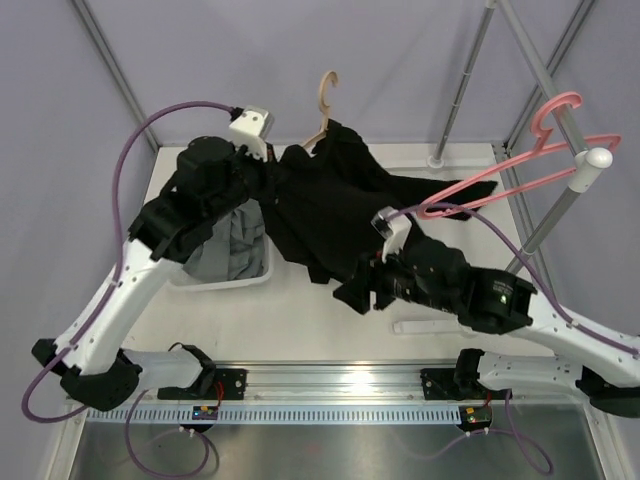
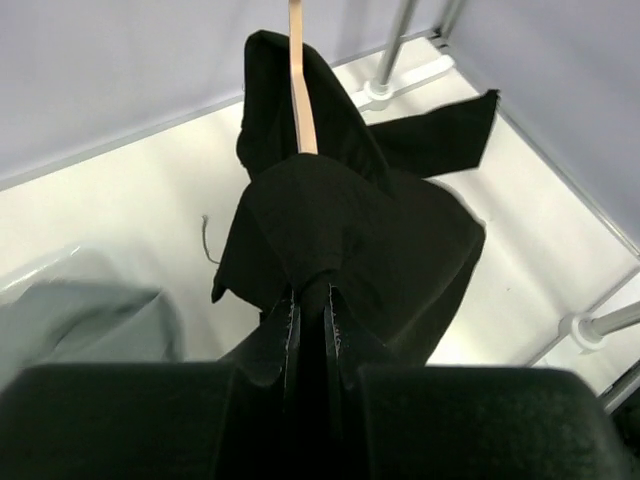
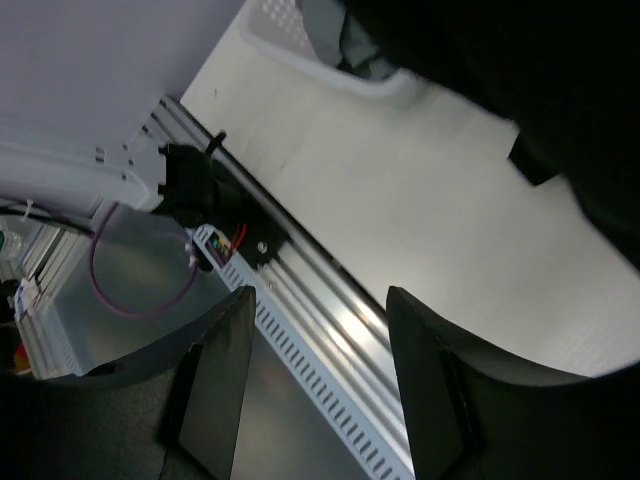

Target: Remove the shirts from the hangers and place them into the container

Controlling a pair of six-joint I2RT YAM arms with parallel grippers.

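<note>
the left gripper [image 2: 310, 312] was clamped on a fold of the black shirt [image 1: 330, 205]. the shirt hung spread over the middle of the table [image 1: 300, 335], with its top draped on the wooden hanger [image 1: 324, 108] at 12 o'clock. the grey shirt [image 1: 235, 245] lay bunched in the container [image 1: 225, 283] at 9 o'clock. the pink hanger [image 1: 520, 165] hung on the rack pole [image 1: 597, 158] at 2 o'clock. the right gripper [image 3: 320, 390] sat at 5 o'clock, just beside the black shirt's lower edge. its jaws stood apart, holding nothing.
</note>
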